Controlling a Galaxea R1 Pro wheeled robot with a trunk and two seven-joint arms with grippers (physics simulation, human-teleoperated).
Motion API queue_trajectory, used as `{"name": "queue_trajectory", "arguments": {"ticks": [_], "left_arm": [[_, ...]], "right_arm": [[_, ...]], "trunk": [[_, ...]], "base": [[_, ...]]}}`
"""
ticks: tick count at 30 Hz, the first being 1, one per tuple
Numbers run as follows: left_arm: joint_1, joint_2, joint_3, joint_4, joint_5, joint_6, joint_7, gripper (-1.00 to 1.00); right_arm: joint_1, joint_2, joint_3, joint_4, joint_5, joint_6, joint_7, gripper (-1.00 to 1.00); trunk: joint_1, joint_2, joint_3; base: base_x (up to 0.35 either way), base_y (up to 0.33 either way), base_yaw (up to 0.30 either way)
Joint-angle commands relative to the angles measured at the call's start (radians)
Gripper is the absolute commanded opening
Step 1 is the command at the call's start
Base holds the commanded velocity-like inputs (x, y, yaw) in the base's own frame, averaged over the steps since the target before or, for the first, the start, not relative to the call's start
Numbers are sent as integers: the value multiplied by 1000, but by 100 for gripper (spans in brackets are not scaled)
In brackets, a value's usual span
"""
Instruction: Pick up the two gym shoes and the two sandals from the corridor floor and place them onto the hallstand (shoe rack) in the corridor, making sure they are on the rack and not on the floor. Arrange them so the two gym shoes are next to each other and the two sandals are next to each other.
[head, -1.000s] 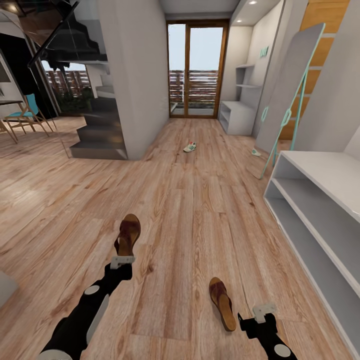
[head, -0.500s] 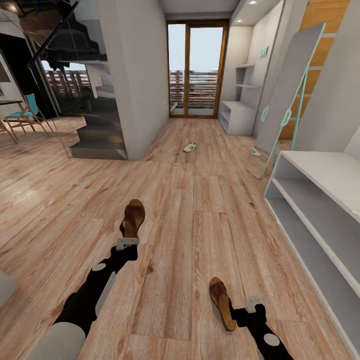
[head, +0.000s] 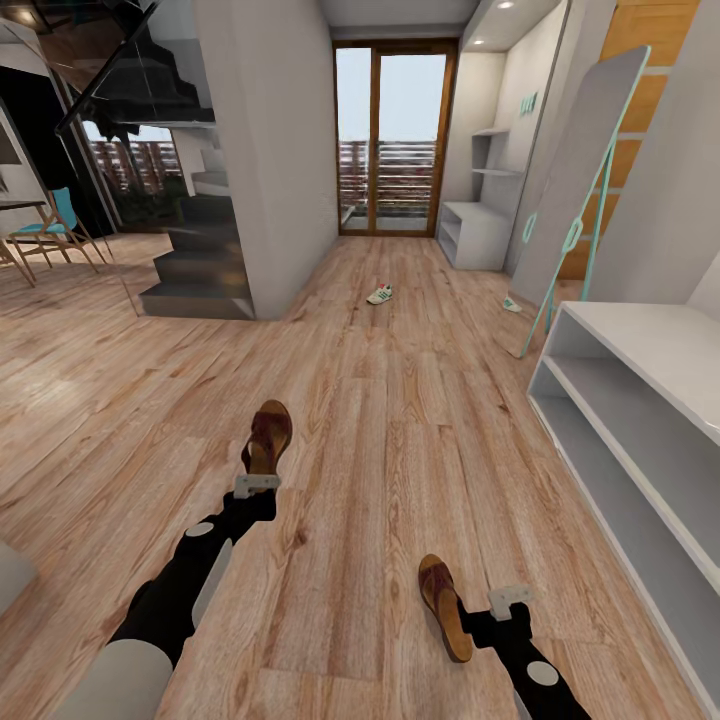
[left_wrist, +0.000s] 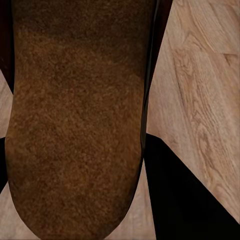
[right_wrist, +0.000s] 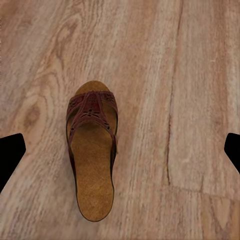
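Note:
One dark brown sandal is on the wood corridor floor (head: 400, 440) and another is held up off it. My left gripper (head: 255, 485) is shut on the heel of the left sandal (head: 266, 435). In the left wrist view its tan insole (left_wrist: 75, 125) sits tight against a dark finger (left_wrist: 185, 200). The other sandal (head: 445, 606) (right_wrist: 92, 150) lies flat, with my right gripper (head: 510, 598) open just to its right. Far down the corridor lie one gym shoe (head: 380, 294) and a second one (head: 511, 304) by the mirror's foot. The grey hallstand (head: 475, 225) stands at the far right wall.
A plain white low shelf unit (head: 620, 400) runs along the right. A leaning mirror with teal legs (head: 575, 200) stands beyond it. A white wall block and a dark staircase (head: 195, 260) are on the left, and glass doors (head: 395, 140) close the corridor's end.
My left arm stretched forward and the left sandal moved away from me with its gripper. The right gripper edged forward and slightly toward the other sandal, which stayed put.

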Motion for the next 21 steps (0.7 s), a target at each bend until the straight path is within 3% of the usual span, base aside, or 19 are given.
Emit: {"name": "queue_trajectory", "arguments": {"ticks": [1, 8, 16, 21], "left_arm": [[0, 0, 0, -2, 1, 6, -3, -100], [1, 1, 0, -2, 1, 7, -3, -100], [1, 0, -1, -2, 1, 7, -3, -100], [1, 0, -1, -2, 1, 7, -3, -100]], "right_arm": [[0, 0, 1, 0, 9, -2, 0, 100], [0, 0, 2, -1, 9, -2, 0, 100], [0, 0, 3, -5, 9, -2, -1, 100], [0, 0, 2, -16, 9, -2, -1, 100]], "trunk": [[0, 0, -1], [7, -14, -7], [38, -70, -38], [40, -71, -64]], "base": [[0, 0, 0], [0, 0, 0], [0, 0, 0], [0, 0, 0]]}}
